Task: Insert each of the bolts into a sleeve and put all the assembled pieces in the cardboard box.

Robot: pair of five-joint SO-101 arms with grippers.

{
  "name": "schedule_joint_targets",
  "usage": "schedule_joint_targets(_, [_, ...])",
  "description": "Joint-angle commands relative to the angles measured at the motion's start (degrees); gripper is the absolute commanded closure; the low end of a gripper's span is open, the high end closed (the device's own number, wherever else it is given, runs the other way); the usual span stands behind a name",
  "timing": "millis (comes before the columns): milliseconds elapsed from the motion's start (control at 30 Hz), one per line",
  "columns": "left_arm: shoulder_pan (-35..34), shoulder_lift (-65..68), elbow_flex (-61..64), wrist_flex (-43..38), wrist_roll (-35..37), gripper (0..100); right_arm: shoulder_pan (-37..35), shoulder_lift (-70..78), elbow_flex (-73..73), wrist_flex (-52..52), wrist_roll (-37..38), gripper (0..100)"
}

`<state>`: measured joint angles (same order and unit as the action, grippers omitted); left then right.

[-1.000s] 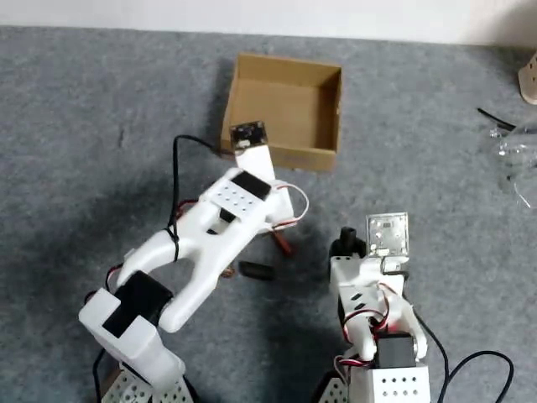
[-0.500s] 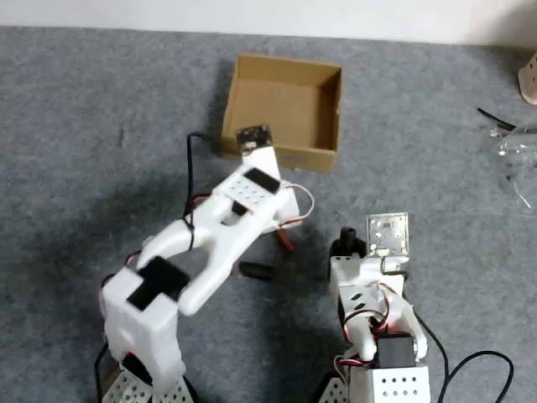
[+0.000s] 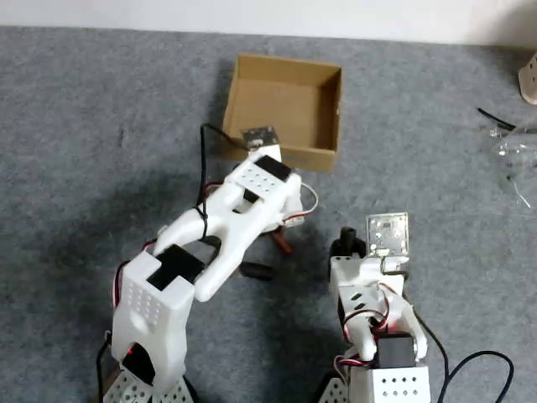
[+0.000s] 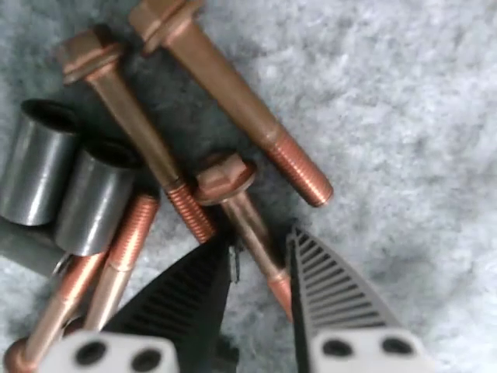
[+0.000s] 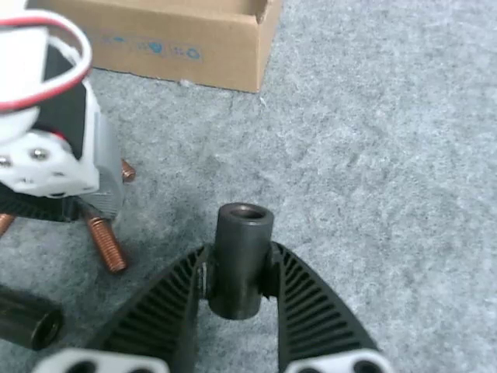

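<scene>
Several copper bolts lie in a heap on the grey carpet, one long bolt (image 4: 233, 93) on top, with two grey sleeves (image 4: 93, 198) side by side against them. My left gripper (image 4: 262, 241) is open right over the heap, its fingers on either side of the shank of a short bolt (image 4: 237, 202). From above, the left arm (image 3: 243, 201) covers most of the heap; one bolt (image 3: 284, 242) and a dark sleeve (image 3: 258, 270) show beside it. My right gripper (image 5: 239, 256) is shut on an upright dark sleeve (image 5: 242, 233), near the right arm's base (image 3: 346, 243). The cardboard box (image 3: 285, 155) stands behind, open.
Another dark sleeve (image 5: 27, 318) lies on the carpet close to my right gripper, and a bolt (image 5: 105, 242) pokes out under the left arm's wrist (image 5: 46, 148). Clear plastic parts and a wire (image 3: 508, 143) lie at the far right.
The left arm's shoulder and elbow have swung forward and its wrist has come down slightly, over the bolts. The right arm has kept still with its sleeve.
</scene>
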<state>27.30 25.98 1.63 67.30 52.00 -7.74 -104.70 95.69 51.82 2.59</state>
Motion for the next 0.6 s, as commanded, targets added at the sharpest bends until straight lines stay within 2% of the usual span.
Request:
schedule_joint_targets(0, [-0.4,0.0,-1.5,2.5,0.4,94,0.5,-0.6,1.5,-2.1,0.6,99.5])
schedule_joint_targets(67, [-0.4,0.0,-1.5,2.5,0.2,100,0.5,-0.6,1.5,-2.1,0.6,99.5])
schedule_joint_targets(200, [-0.1,-0.1,-1.6,2.4,-0.3,100,0.5,-0.6,1.5,-2.1,0.6,99.5])
schedule_joint_targets(300, [0.0,-0.1,-3.8,3.6,-4.5,100,0.5,-0.6,1.5,-2.1,0.6,99.5])
schedule_joint_targets(400, [0.0,-0.1,-9.2,7.6,-5.3,100,0.5,-0.6,1.5,-2.1,0.6,99.5])
schedule_joint_targets(567, [0.0,-0.1,-24.1,19.0,-5.7,100,0.5,-0.6,1.5,-2.1,0.7,99.5])
